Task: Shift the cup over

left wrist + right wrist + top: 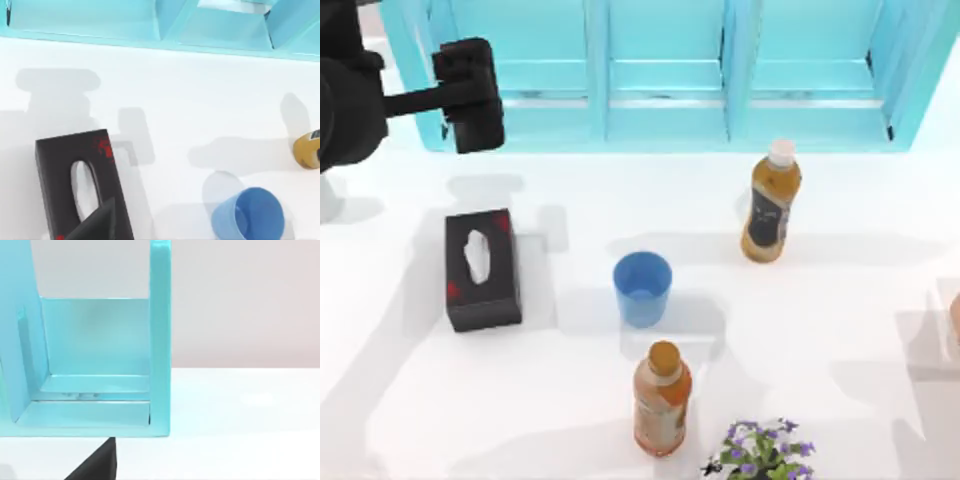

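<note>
- My left pincer (470,95) hangs over the far left of the desk (840,330), in front of the turquoise shelf unit (660,70); I see it from behind, so I cannot tell how its fingers stand.
- In the left wrist view a dark fingertip (97,225) pokes in at the edge, over the black tissue box (80,185).
- The right wrist view has a dark fingertip (97,462) at the edge, with an end wall of the shelf unit (160,340) beyond.
- The cup (642,288) stands upright near the desk's middle, open mouth up, well apart from my left pincer.
- The tissue box (482,268) lies left of the cup, between it and the pincer.
- A white-capped bottle (772,205) stands right of the cup and farther back; an orange-capped bottle (662,400) stands just in front of the cup.
- A flowering plant (760,455) is cut off at the near edge.
</note>
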